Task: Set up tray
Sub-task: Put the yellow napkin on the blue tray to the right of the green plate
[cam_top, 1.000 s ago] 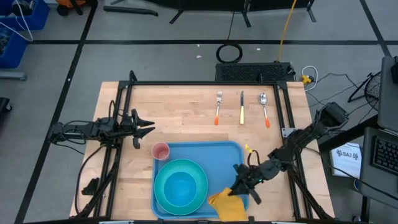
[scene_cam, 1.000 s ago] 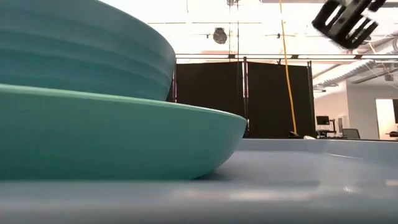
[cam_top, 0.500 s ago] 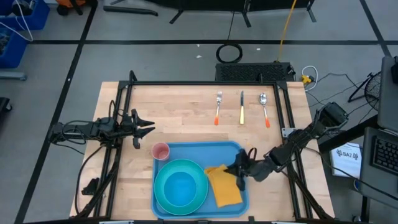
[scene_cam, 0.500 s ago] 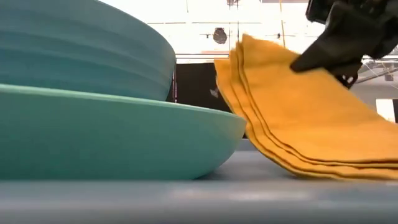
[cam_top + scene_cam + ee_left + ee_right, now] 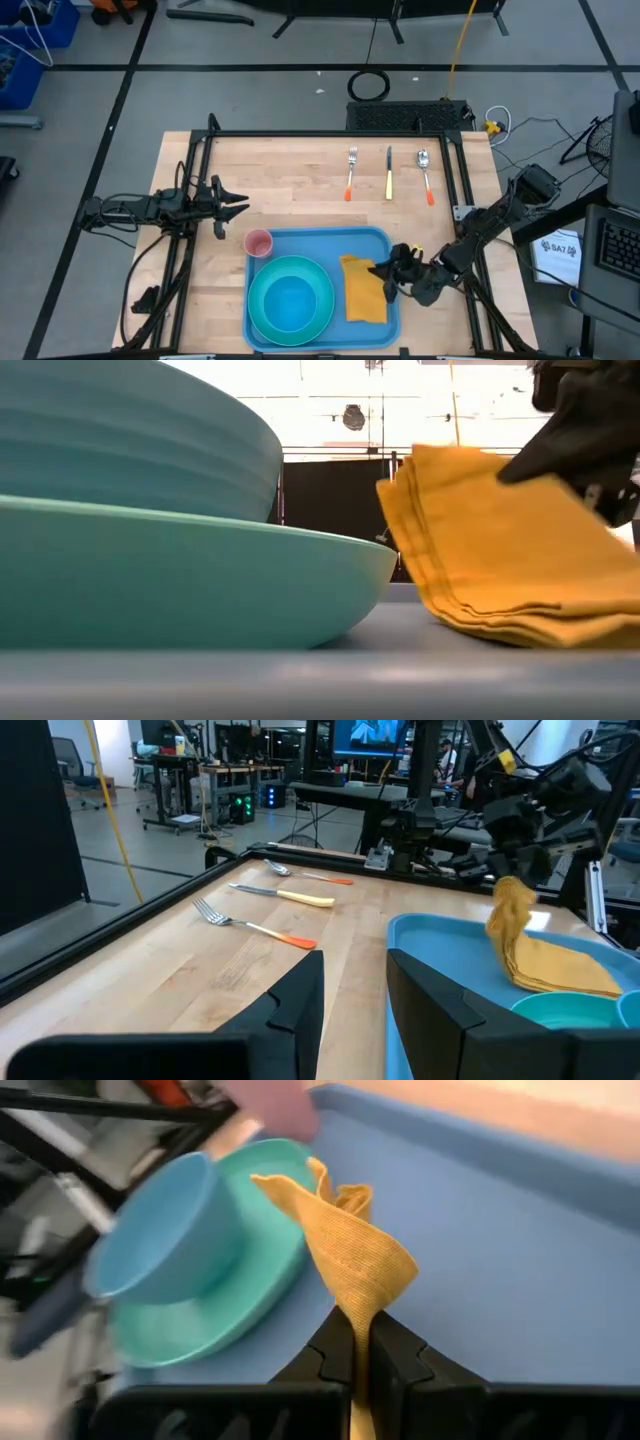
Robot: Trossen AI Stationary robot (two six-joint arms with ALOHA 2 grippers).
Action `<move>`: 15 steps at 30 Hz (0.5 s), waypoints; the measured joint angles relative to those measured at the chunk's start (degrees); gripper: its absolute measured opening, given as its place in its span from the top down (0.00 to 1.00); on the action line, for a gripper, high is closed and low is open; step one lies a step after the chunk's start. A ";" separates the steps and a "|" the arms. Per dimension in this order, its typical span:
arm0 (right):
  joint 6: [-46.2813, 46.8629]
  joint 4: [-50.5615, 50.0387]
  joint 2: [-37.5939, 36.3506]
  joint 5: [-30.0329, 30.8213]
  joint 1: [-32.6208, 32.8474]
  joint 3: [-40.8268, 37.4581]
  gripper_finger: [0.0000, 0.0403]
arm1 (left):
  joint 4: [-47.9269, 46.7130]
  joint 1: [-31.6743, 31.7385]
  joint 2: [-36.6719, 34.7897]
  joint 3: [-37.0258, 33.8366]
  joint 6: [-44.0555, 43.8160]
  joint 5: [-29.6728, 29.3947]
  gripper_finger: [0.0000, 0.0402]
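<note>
The light-blue tray [image 5: 320,245] lies at the table's near middle. On its left half a blue bowl [image 5: 290,300] sits in a teal plate [image 5: 262,322]. The folded yellow napkin [image 5: 364,290] lies along the tray's right side. My right gripper [image 5: 386,274] is shut on the napkin's far right part. My left gripper [image 5: 240,208] hovers open over bare table left of the tray, touching nothing. A pink cup [image 5: 259,243] stands in the tray's far left corner. My right gripper pinches a bunched-up fold of the napkin [image 5: 362,1295] between its two fingers [image 5: 335,1355], reaching in from the table's right side and slanting down. That held end is raised [image 5: 440,470]; the rest of the napkin, several layers thick [image 5: 500,620], lies on the tray floor.
A fork [image 5: 351,172], a knife [image 5: 389,172] and a spoon [image 5: 425,175] lie side by side on the wood near the far edge. Black frame rails run along the table's left, right and far sides. Bare tray floor shows between the cup and the napkin.
My right gripper has moved from the tray's near right corner toward the far edge and a little right, still shut on the napkin. The napkin has been dragged from the tray's near rim onto the tray floor and turned to lie straight along the right side.
</note>
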 joint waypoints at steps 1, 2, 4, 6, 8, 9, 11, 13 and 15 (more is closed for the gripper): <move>-0.42 1.71 0.00 -0.23 0.69 -0.02 1.00 | 0.00 0.00 0.01 0.00 0.00 0.00 0.71; -1.40 3.97 0.00 -0.34 1.44 -0.02 1.00 | 0.00 0.00 0.00 0.00 0.01 0.00 0.71; -5.31 10.39 0.00 -1.19 2.69 -0.02 1.00 | 0.00 0.00 0.01 0.00 0.00 0.00 0.71; -10.82 18.15 0.00 -2.88 3.71 -0.02 1.00 | 0.00 0.00 0.01 0.00 0.00 0.00 0.71; -16.79 26.43 -0.08 -3.34 4.65 -0.02 1.00 | 0.00 0.00 -0.01 0.00 0.00 0.00 0.71; -19.93 30.28 -0.27 -3.35 5.16 -0.02 1.00 | 0.00 -0.02 -0.01 0.00 0.00 0.00 0.71; -24.73 35.77 -0.55 -3.34 6.19 -0.02 1.00 | 0.00 0.00 0.01 0.00 0.02 0.00 0.71; -26.32 38.47 -0.54 -3.36 7.20 -0.02 1.00 | 0.00 0.00 0.00 0.00 0.02 0.00 0.71; -25.91 39.60 -0.48 -3.36 8.28 -0.02 1.00 | 0.00 -0.02 0.01 0.00 0.01 0.00 0.71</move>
